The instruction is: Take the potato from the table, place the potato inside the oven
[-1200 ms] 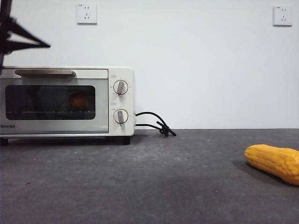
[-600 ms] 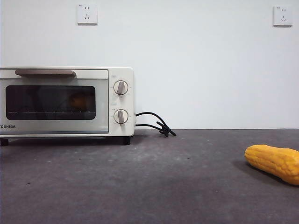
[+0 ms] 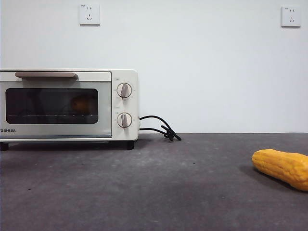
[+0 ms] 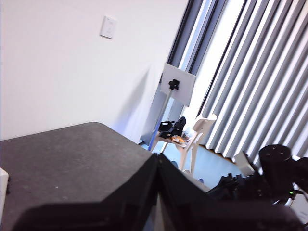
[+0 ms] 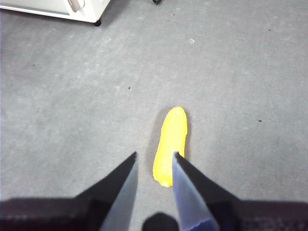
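Hanging high over the corn cob (image 5: pixel 170 139), right claw (image 5: pixel 154 161) narrowly parted; left claw (image 4: pixel 158 161) pinched together, empty.

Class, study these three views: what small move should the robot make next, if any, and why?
Probably none beyond keeping both arms parked. The potato already shows as an orange shape behind the oven's closed glass door. The left gripper is shut and points away from the table; the right gripper hangs open above the corn cob, which isn't part of the task.
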### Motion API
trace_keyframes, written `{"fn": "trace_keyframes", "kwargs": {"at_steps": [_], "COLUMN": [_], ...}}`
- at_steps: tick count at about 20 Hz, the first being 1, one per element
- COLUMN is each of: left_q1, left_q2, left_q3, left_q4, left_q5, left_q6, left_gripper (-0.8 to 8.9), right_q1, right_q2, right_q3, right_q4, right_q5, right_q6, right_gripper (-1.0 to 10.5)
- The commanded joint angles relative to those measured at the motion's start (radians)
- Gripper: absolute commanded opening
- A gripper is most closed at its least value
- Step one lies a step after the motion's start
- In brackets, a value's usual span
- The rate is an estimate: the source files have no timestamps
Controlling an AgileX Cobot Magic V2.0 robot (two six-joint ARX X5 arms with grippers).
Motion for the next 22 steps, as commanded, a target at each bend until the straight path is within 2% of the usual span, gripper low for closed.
{"fn": "trace_keyframes", "kwargs": {"at_steps": [1, 2, 4, 5, 7, 9, 13, 15, 17, 20, 22], "left_q1": [-0.005, -0.007, -0.029, -0.046, -0.08, -0.104, -0.124, -0.127, -0.145, -0.165, -0.165], "left_q2": [0.01, 0.01, -0.013, -0.031, -0.069, -0.097, -0.152, -0.197, -0.266, -0.399, -0.499], "left_q3": [-0.003, -0.003, -0.003, -0.004, -0.007, -0.022, -0.165, -0.311, -0.507, -0.795, -0.949], "left_q4": [-0.01, -0.018, -0.062, -0.114, -0.214, -0.266, -0.212, -0.073, 0.126, 0.382, 0.45], "left_q5": [-0.011, -0.026, -0.137, -0.269, -0.59, -0.776, -0.899, -0.885, -0.846, -0.914, -0.948], "left_q6": [0.11, 0.131, 0.28, 0.398, 0.565, 0.657, 0.784, 0.783, 0.711, 0.641, 0.587], "left_gripper": [-0.04, -0.04, -0.04, -0.04, -0.04, -0.04, -0.04, -0.04, -0.04, -0.04, -0.04], "right_q1": [0.0, 0.0, 0.0, 0.0, 0.0, 0.0, 0.0, 0.0, 0.0, 0.0, 0.0], "right_q2": [0.0, 0.0, 0.0, 0.0, 0.0, 0.0, 0.0, 0.0, 0.0, 0.0, 0.0], "right_q3": [-0.01, -0.01, -0.01, -0.01, -0.01, -0.01, -0.01, -0.01, -0.01, -0.01, -0.01], "right_q4": [0.006, 0.006, 0.006, 0.006, 0.006, 0.006, 0.006, 0.006, 0.006, 0.006, 0.006], "right_q5": [0.004, 0.004, 0.004, 0.004, 0.004, 0.004, 0.004, 0.004, 0.004, 0.004, 0.004], "right_q6": [0.01, 0.01, 0.01, 0.01, 0.01, 0.01, 0.01, 0.01, 0.01, 0.01, 0.01], "right_gripper": [1.2, 1.2, 1.2, 1.2, 1.2, 1.2, 1.2, 1.2, 1.2, 1.2, 1.2]}}
